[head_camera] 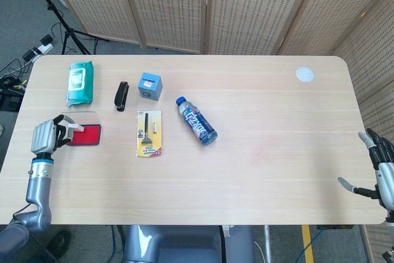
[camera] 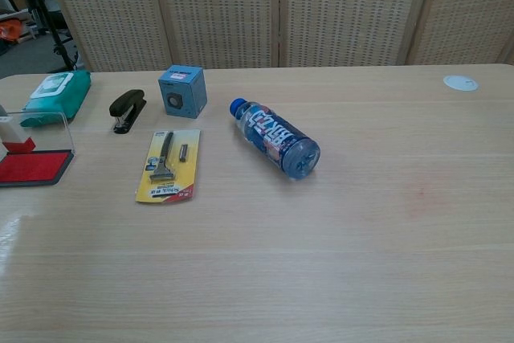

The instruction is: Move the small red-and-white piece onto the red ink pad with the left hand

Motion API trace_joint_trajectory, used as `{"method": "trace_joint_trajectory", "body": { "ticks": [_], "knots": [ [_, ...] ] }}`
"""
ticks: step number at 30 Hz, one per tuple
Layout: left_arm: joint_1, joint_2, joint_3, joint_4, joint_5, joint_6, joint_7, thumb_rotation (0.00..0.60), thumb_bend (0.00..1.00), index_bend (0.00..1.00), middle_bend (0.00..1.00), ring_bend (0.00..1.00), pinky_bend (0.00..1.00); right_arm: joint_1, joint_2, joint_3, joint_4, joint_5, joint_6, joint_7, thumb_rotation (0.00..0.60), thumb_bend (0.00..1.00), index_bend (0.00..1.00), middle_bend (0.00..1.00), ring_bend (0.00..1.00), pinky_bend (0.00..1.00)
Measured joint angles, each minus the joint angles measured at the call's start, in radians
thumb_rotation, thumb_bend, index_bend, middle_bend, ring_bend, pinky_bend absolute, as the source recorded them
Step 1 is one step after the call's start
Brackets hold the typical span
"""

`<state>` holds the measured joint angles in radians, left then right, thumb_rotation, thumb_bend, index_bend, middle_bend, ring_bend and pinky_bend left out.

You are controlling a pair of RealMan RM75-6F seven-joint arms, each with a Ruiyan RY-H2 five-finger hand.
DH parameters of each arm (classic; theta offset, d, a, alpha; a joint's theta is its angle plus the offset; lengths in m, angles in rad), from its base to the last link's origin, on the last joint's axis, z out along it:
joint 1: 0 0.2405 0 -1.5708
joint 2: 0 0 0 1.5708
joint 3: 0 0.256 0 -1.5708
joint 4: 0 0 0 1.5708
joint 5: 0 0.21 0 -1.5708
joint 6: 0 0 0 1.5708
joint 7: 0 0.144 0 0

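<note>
My left hand [head_camera: 45, 135] is at the table's left edge and pinches the small red-and-white piece [head_camera: 73, 127] at its fingertips. In the chest view the piece [camera: 11, 135] hangs just above the left end of the red ink pad [camera: 36, 167], clear of its surface. The red ink pad [head_camera: 85, 135] lies flat on the table with its clear lid [camera: 50, 128] open behind it. My right hand [head_camera: 380, 172] hovers off the table's right edge, fingers spread, holding nothing.
A green wipes pack [head_camera: 80, 82], a black stapler [head_camera: 120, 95] and a blue box [head_camera: 149, 85] sit at the back left. A yellow carded razor [head_camera: 149, 133] and a lying blue bottle [head_camera: 197, 121] are mid-table. A white disc [head_camera: 304, 74] is far right.
</note>
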<state>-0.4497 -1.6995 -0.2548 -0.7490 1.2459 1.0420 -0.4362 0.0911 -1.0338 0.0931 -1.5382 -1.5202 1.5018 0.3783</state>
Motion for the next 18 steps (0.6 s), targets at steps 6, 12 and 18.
{"method": "trace_joint_trajectory", "body": {
  "ticks": [6, 12, 18],
  "knots": [
    [0.028, 0.098, 0.042, -0.15, 0.034, 0.007, 0.034, 0.6, 0.49, 0.61, 0.99, 1.0, 0.92, -0.003, 0.003, -0.003, -0.001, -0.009, 0.009, 0.006, 0.6, 0.0, 0.0, 0.0, 0.0, 0.0],
    [0.086, 0.194, 0.096, -0.287, 0.069, 0.053, 0.079, 0.6, 0.49, 0.62, 0.99, 1.0, 0.92, -0.006, 0.005, -0.004, -0.003, -0.018, 0.018, 0.011, 0.6, 0.0, 0.0, 0.0, 0.0, 0.0],
    [0.121, 0.177, 0.114, -0.285, 0.06, 0.073, 0.073, 0.6, 0.49, 0.62, 0.99, 1.0, 0.92, -0.009, 0.007, -0.007, -0.004, -0.027, 0.028, 0.016, 0.6, 0.0, 0.0, 0.0, 0.0, 0.0]
  ]
}}
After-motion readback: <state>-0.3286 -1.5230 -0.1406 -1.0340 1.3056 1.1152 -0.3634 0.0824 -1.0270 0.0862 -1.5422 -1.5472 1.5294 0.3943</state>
